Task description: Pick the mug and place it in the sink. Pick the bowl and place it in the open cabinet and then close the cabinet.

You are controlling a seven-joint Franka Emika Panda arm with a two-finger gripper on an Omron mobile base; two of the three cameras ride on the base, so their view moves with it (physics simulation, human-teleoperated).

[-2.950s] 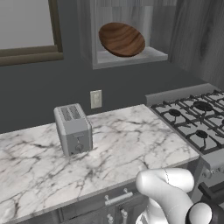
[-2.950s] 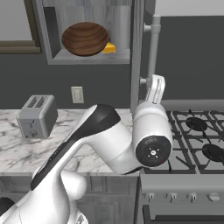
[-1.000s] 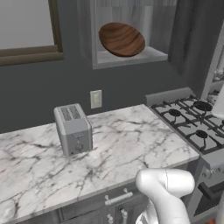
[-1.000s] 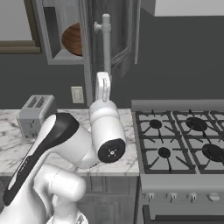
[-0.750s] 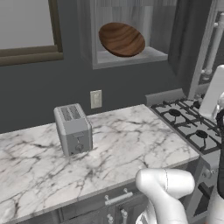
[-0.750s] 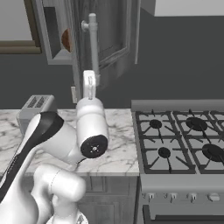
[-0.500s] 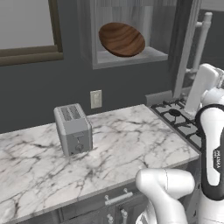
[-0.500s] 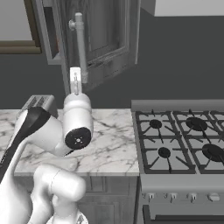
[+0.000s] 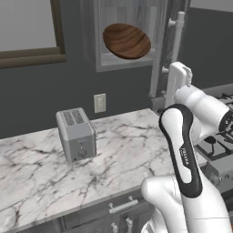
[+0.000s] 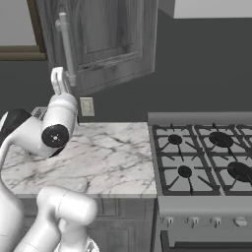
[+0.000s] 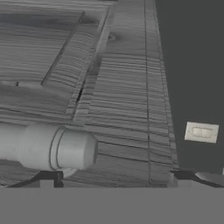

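Against the cabinet (image 10: 110,39) door's lower edge, the wide-spread pincer (image 10: 60,81).

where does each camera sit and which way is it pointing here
Left base view: behind the arm's left, facing the counter, toaster and bowl in the cabinet; arm at right.
Right base view: behind its right, facing the cabinet door and stove; arm at left.
Hand view: on the hand, facing the door; fingertips below.
Shared: door's silver handle.
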